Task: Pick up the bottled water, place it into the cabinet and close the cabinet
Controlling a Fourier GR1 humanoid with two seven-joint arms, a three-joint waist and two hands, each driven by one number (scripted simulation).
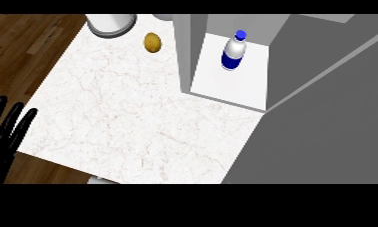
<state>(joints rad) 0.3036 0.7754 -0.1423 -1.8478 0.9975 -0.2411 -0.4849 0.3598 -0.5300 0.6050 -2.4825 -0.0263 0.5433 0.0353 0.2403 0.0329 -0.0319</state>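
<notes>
The bottled water (pixel 234 51) is standing upright on the white floor of the open cabinet (pixel 221 83), toward its back, with its blue cap up and nothing touching it. The grey cabinet door (pixel 325 121) is swinging wide at the right. The left hand (pixel 16 126) is resting at the left edge, fingers straight and holding nothing. A brown potato (pixel 152 42) and a white pot (pixel 111 24) are sitting on the marble counter (pixel 125 116).
</notes>
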